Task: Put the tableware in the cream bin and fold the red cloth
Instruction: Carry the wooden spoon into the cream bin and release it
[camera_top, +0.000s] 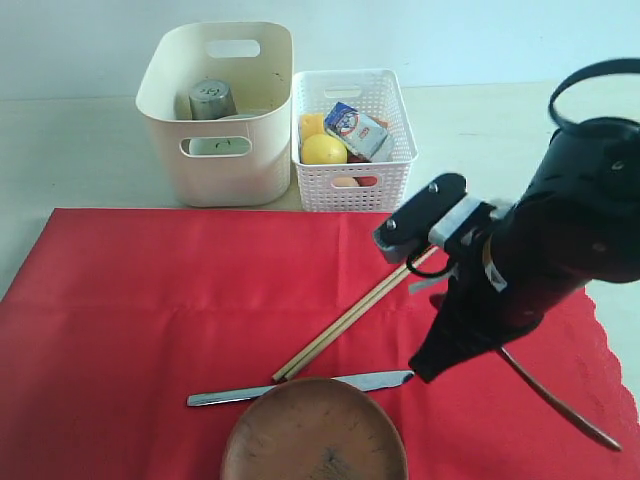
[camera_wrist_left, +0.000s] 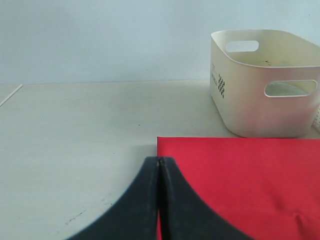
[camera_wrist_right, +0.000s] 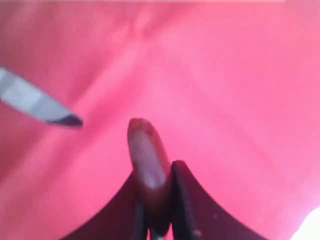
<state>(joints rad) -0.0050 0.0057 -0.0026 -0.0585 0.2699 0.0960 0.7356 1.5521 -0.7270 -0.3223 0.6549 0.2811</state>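
The red cloth (camera_top: 130, 320) lies bare toward the left edge of the desk (camera_top: 70, 150). Chopsticks (camera_top: 350, 318), knife (camera_top: 375, 381) and plate (camera_top: 314, 440) crowd the near-edge middle; the cream bin (camera_top: 215, 120) and white basket (camera_top: 355, 140) block the far edge.

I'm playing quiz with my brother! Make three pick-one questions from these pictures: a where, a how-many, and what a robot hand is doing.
1. Where is the steel cup? A in the cream bin; B on the plate; C in the basket.
2. How many chopsticks lie on the red cloth? A one; B two; C five.
3. The right gripper is: A open; B shut on the dark wooden spoon; C holding the knife.
Answers: A, it sits inside the bin; B, a pair lies together; B, it clamps the spoon.
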